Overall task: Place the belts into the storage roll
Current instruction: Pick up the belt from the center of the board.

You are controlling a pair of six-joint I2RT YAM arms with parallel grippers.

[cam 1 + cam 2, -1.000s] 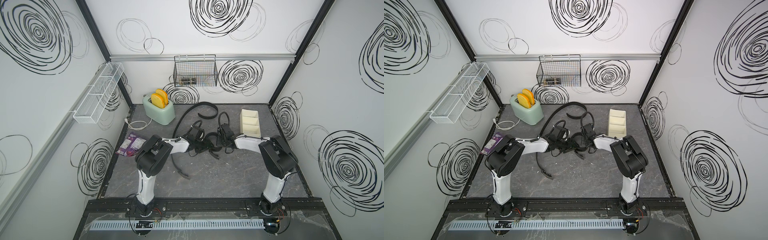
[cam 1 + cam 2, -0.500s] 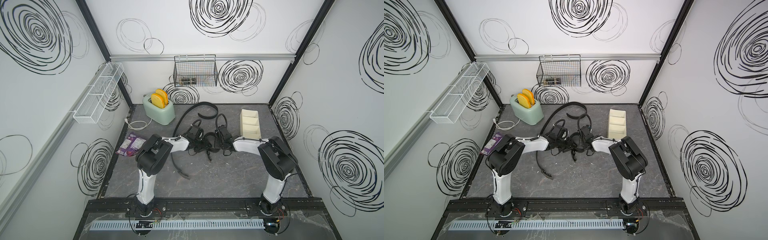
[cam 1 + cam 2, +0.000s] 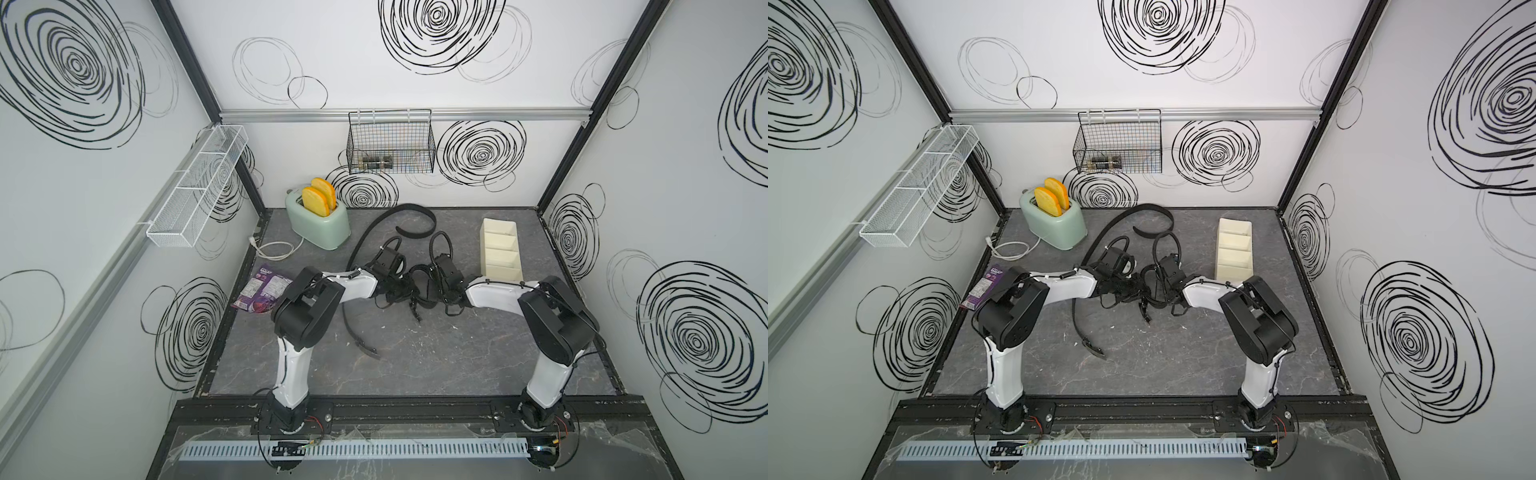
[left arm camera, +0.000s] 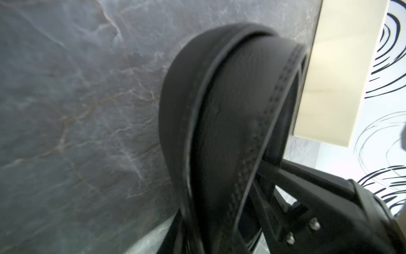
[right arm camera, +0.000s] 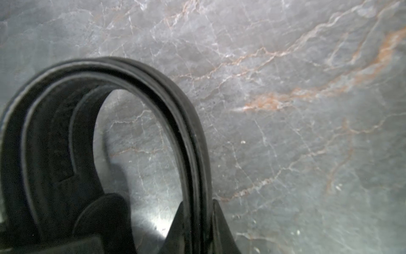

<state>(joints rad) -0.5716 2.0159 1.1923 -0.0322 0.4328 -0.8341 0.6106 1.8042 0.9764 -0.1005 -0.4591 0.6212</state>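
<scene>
Above table (image 5: 285,132), belt (image 5: 153,72) (seemingly in right tool (image 5: 198,228))

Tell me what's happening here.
The left gripper and right gripper meet at a coiled belt. Whether either one grips it isn't clear. The other belt lies uncoiled on the table. The tray is empty.

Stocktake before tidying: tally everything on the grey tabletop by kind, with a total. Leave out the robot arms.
Belts: 2
Toaster: 1
Toast slices: 2
Tray: 1
Packet: 1
Total: 7
</scene>
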